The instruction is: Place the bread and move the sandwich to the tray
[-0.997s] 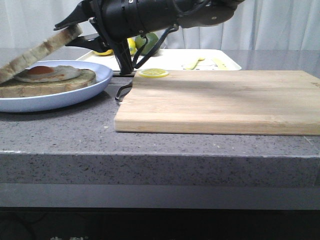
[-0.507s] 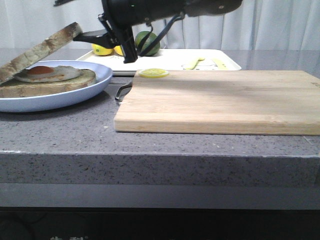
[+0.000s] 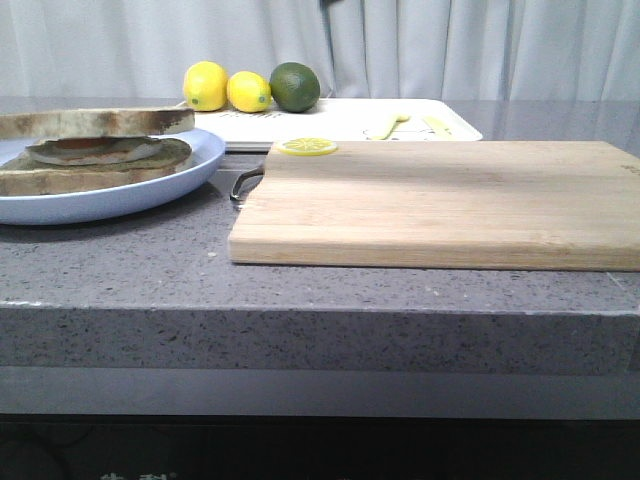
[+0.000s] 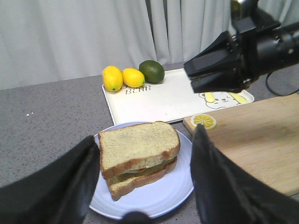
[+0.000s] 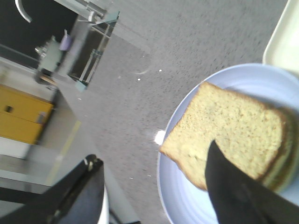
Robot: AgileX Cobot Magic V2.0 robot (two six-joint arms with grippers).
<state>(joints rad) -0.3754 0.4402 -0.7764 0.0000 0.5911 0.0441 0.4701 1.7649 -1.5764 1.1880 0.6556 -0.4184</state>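
The bread (image 3: 95,122) lies flat on the egg and lower slice, so the sandwich (image 4: 138,161) is closed on the round light-blue plate (image 3: 150,190) at the left of the counter. Only a thin edge of the egg (image 3: 90,150) shows between the slices. The white tray (image 3: 340,120) lies behind the plate. My left gripper (image 4: 145,137) is open and empty, above the sandwich with a finger on either side. My right gripper (image 5: 153,154) is open and empty, raised beside the plate (image 5: 187,196), over the tray in the left wrist view (image 4: 219,70). Only the tip of my right gripper shows in the front view.
A wooden cutting board (image 3: 440,200) with a lemon slice (image 3: 307,146) at its back corner fills the right of the counter. Two lemons (image 3: 205,85) and a lime (image 3: 295,86) sit at the tray's far end. The counter's front edge is near.
My right arm has risen almost out of the front view with its jaws open. The bread, which leaned tilted over the egg, now lies flat on it.
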